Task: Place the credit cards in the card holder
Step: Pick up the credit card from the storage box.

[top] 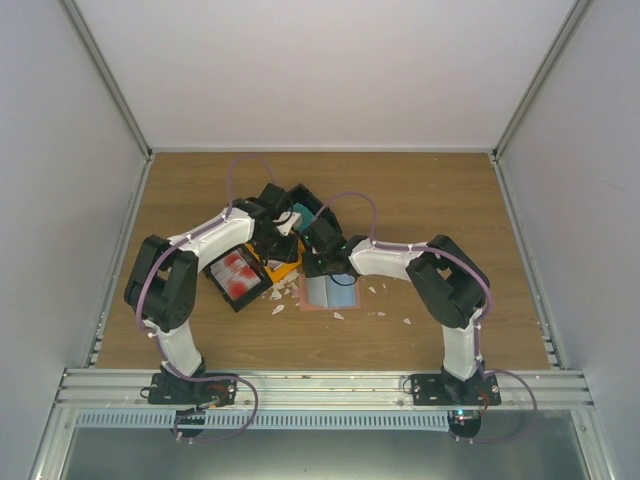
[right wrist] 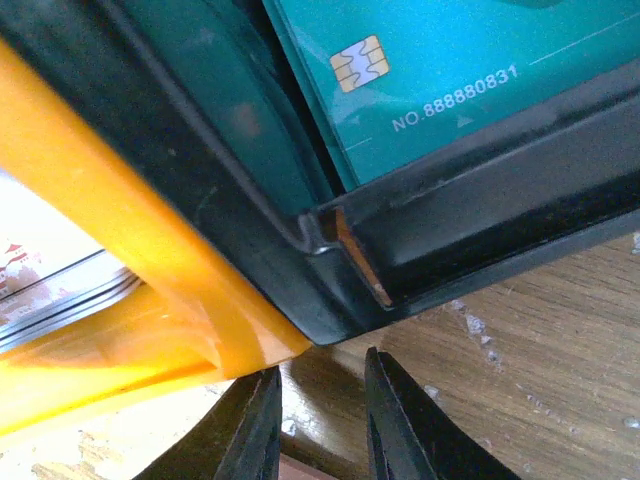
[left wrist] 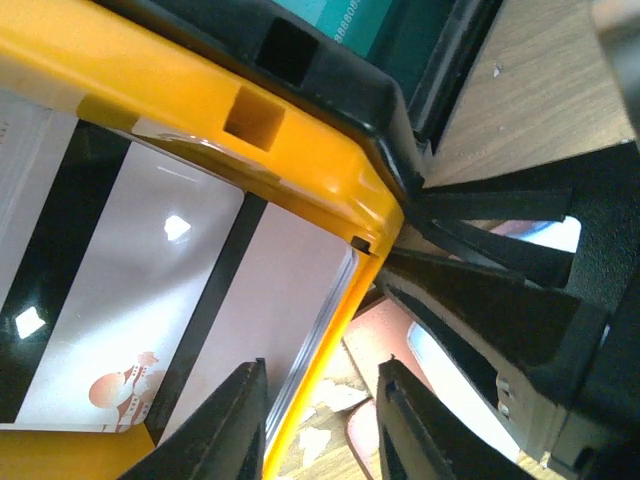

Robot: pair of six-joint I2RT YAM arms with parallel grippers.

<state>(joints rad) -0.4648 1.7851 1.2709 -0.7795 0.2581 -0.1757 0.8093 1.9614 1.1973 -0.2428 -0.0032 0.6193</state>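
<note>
Wooden table point(top: 430, 200) carries a black-and-orange tray point(top: 284, 272) at frame centre, the open card holder point(top: 330, 292) just lower right of it, white paper scraps point(top: 407, 322) scattered around.

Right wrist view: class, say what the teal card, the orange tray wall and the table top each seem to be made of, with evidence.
Teal card: smooth plastic, judging by its printed number and gold metallic chip. Orange tray wall: probably moulded plastic, semi-glossy, with rounded edges. Table top: brown wood grain, possibly laminate rather than solid wood.
</note>
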